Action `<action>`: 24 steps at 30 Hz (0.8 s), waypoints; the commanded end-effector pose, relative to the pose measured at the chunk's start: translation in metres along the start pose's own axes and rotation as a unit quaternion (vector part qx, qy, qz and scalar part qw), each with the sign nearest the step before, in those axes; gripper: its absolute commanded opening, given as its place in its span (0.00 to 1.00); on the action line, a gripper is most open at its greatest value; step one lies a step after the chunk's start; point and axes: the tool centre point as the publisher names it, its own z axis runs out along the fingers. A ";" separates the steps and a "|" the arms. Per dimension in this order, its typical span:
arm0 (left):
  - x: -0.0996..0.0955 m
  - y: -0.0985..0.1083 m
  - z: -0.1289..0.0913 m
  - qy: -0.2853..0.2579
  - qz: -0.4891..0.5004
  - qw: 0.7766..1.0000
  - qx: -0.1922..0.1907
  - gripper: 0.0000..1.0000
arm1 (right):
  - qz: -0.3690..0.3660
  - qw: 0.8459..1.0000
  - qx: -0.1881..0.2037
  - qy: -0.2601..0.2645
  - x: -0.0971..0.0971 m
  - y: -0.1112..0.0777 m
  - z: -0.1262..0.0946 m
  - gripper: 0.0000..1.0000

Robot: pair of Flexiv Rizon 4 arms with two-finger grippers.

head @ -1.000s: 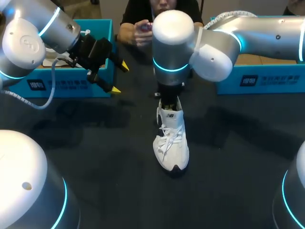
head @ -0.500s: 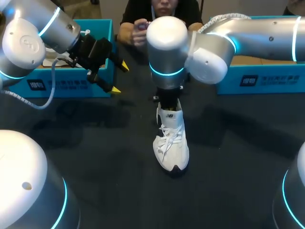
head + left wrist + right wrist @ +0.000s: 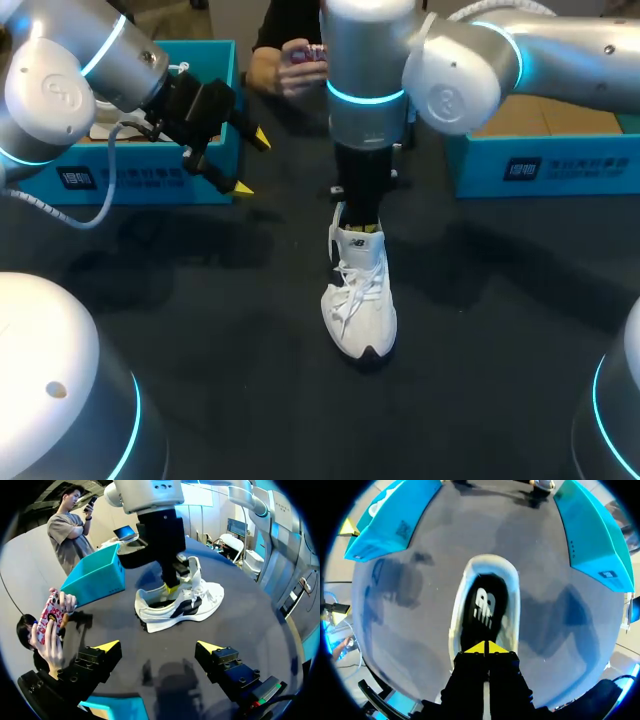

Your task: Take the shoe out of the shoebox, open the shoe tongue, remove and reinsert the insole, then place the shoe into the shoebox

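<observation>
Head view: white shoe [image 3: 360, 300] upright on the dark table [image 3: 200, 330], toe toward the robot, laces tied. Right gripper [image 3: 362, 227] hangs straight down over the shoe's heel opening, just behind the raised tongue [image 3: 360, 243]. The tongue carries a small dark logo.

Right wrist view: yellow tips pressed together, no gap. Can't tell if anything is pinched. Below them the black insole [image 3: 482, 605] lies inside the shoe, with a white logo printed on it.

Left gripper [image 3: 250, 163] is well apart from the shoe, off its left side past the heel. Fingers spread wide, holding nothing, close to the left blue box [image 3: 150, 175]. Right blue box [image 3: 540, 165] sits off the shoe's other side. Each box has a dark printed label on its near wall, text too small to read.
</observation>
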 end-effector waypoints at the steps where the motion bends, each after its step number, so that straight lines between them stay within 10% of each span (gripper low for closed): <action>1: 0.001 0.000 -0.001 0.000 0.000 1.000 -0.001 1.00 | 0.004 1.000 0.015 0.010 0.000 -0.004 0.004 0.00; 5: 0.001 0.000 -0.001 0.000 0.000 1.000 -0.001 1.00 | 0.017 0.999 0.024 0.020 0.001 -0.007 0.011 0.02; 6: 0.001 0.000 -0.001 0.000 0.000 1.000 -0.001 1.00 | 0.022 0.999 0.027 0.018 0.002 -0.008 0.011 0.32; 7: 0.001 0.000 -0.001 0.000 0.000 1.000 -0.001 1.00 | 0.026 0.999 0.029 0.014 0.002 -0.008 0.011 1.00; 24: 0.001 0.000 -0.001 0.000 0.000 1.000 -0.001 1.00 | 0.036 0.997 0.057 0.045 0.003 -0.019 0.012 1.00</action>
